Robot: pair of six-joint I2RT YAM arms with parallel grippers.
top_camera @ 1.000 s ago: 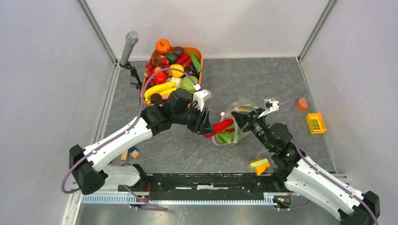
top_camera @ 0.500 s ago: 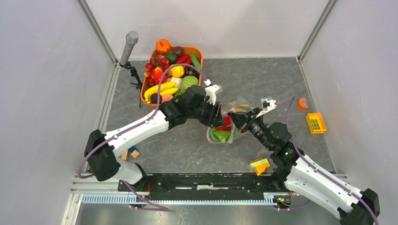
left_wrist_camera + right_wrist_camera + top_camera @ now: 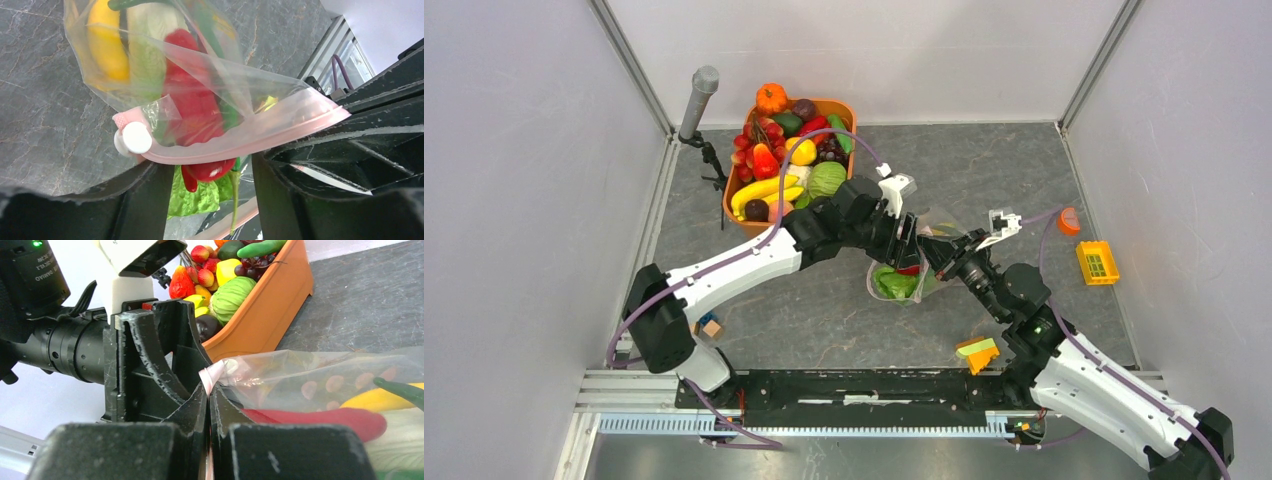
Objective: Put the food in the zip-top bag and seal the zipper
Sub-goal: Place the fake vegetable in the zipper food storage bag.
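The clear pink-dotted zip-top bag (image 3: pixel 902 285) lies mid-table, its mouth facing my left gripper (image 3: pixel 210 165). That gripper is open, its black fingers (image 3: pixel 142 200) apart on either side of the red chili's (image 3: pixel 197 107) near end, which pokes out under the pink zipper (image 3: pixel 240 142). Inside the bag are a yellow banana (image 3: pixel 105 45), the green-and-white cabbage (image 3: pixel 147 47) and a slim green vegetable (image 3: pixel 400 389). A white slider (image 3: pixel 132 138) sits at the zipper's left end. My right gripper (image 3: pixel 209 390) is shut on the pink strip at the bag's mouth corner.
An orange tub (image 3: pixel 849 112) heaped with toy produce stands at the back, just behind the left arm. A yellow-orange wedge (image 3: pixel 977 353) lies near the right arm's base. A yellow crate (image 3: pixel 1097 262) sits at the right, wooden blocks (image 3: pixel 709 327) at the near left.
The left arm swung right and carried the red chili into the bag's mouth. Its jaws have widened off the chili. The right gripper kept its hold on the bag.
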